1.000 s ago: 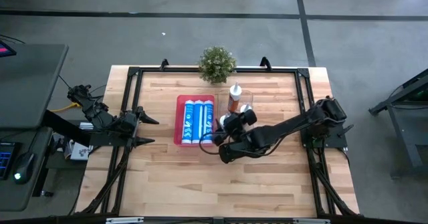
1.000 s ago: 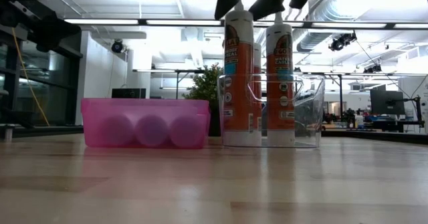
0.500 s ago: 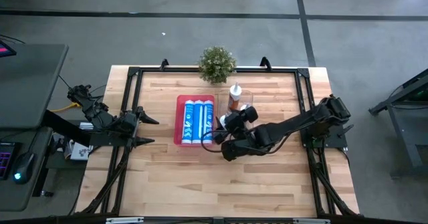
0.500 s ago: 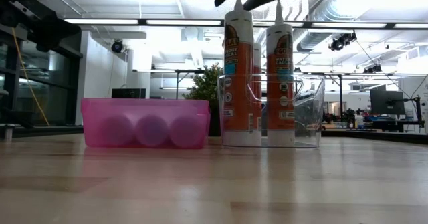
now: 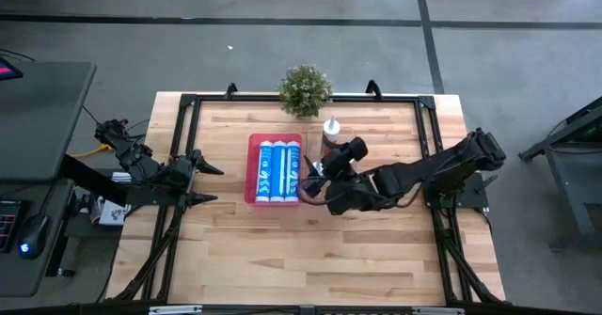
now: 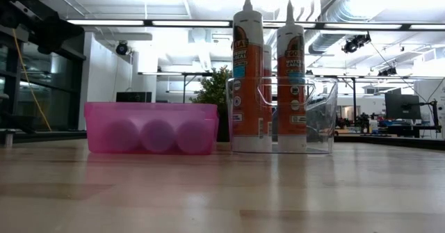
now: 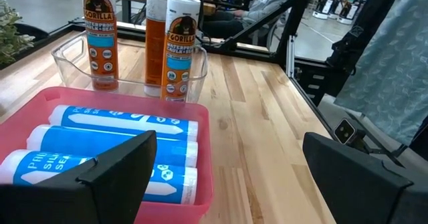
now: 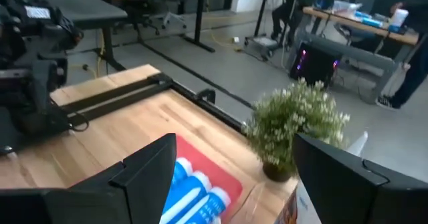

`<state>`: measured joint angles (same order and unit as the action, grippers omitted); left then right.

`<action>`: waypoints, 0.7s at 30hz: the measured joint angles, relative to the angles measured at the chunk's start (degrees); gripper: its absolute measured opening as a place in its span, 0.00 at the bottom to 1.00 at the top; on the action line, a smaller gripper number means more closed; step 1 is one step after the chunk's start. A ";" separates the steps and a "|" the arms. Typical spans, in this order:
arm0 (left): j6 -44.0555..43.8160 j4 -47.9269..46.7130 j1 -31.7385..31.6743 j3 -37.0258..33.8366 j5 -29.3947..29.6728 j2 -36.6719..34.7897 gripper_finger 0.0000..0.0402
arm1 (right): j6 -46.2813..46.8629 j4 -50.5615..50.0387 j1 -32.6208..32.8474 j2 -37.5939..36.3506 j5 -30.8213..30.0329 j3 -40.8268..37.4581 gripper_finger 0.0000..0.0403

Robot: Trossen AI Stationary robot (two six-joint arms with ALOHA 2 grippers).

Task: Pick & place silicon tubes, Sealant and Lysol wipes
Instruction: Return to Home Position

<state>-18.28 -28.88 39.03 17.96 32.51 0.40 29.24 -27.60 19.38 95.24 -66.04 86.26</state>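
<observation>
Three blue-and-white silicon tubes [image 5: 275, 171] lie side by side in a pink tray [image 5: 252, 169]. To its right, three sealant tubes [image 7: 179, 49] stand upright on their bases in a clear bin [image 6: 320, 115]. My right gripper [image 5: 314, 172] hovers open above the bin and the tray's right edge, nothing between its fingers [image 8: 144, 177]. My left gripper [image 5: 209, 184] waits open at the table's left edge, its fingers [image 7: 114, 177] level and facing the tray. The Lysol wipes are out of view.
A small potted plant [image 5: 306, 90] stands at the far edge behind the bin. Bare wooden table top [image 5: 310, 249] stretches in front of the tray and bin and to the right of the bin. A black metal frame [image 5: 428, 146] runs along the table's edges.
My right gripper has risen from the tips of the sealant tubes, leaving the low view's top edge. Its fingers stay apart. The sealant tubes remain upright in the bin.
</observation>
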 joint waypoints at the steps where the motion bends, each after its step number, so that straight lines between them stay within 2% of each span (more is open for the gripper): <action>1: 0.00 0.00 0.00 0.00 0.00 0.00 0.92 | -1.55 0.98 0.00 -0.43 0.08 0.00 0.73; 12: 0.00 0.00 -0.01 0.00 0.00 0.00 0.92 | -11.90 5.11 0.00 -6.92 4.56 0.00 0.73; 17: 0.00 -0.02 0.00 0.00 0.00 0.00 0.92 | -12.78 2.23 -1.36 -11.82 12.60 -0.36 0.73; 21: -0.01 -0.02 -0.01 0.00 0.00 0.00 0.92 | -12.80 2.50 -3.16 -17.44 19.73 -5.02 0.71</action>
<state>-18.29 -28.90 39.02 17.96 32.51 0.40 16.44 -25.10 16.21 77.80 -46.31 81.24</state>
